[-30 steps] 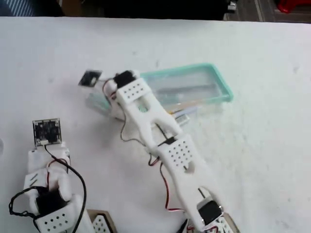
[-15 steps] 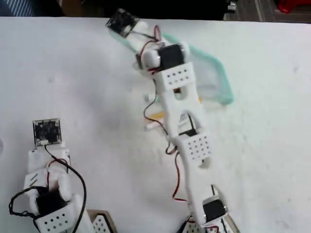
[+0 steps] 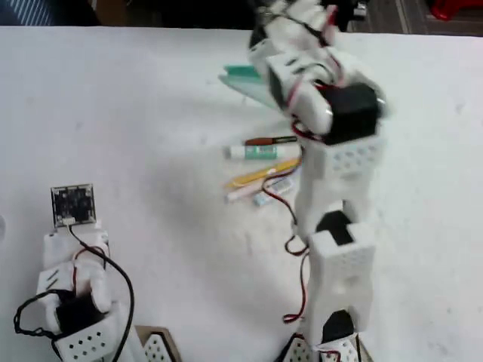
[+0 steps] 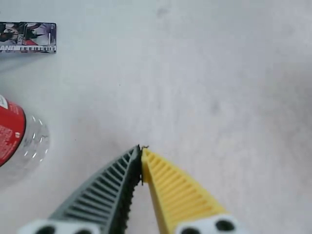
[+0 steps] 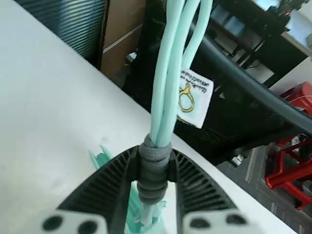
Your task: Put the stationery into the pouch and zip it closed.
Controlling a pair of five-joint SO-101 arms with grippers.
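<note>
Your right gripper (image 5: 155, 155) pinches the teal pouch (image 5: 168, 73), holding it up near the table's (image 3: 136, 113) far edge, apparently off the surface. The pens (image 3: 264, 162) lie loose below. Your left gripper (image 4: 141, 150) is pressed together.

I list: pouch (image 3: 243, 75), in the right jaws, over the counter's (image 3: 136, 113) far side; stationery (image 3: 263, 172) on the counter, just before the pouch; left arm (image 3: 75, 298) at the near left corner, well apart from both.
</note>
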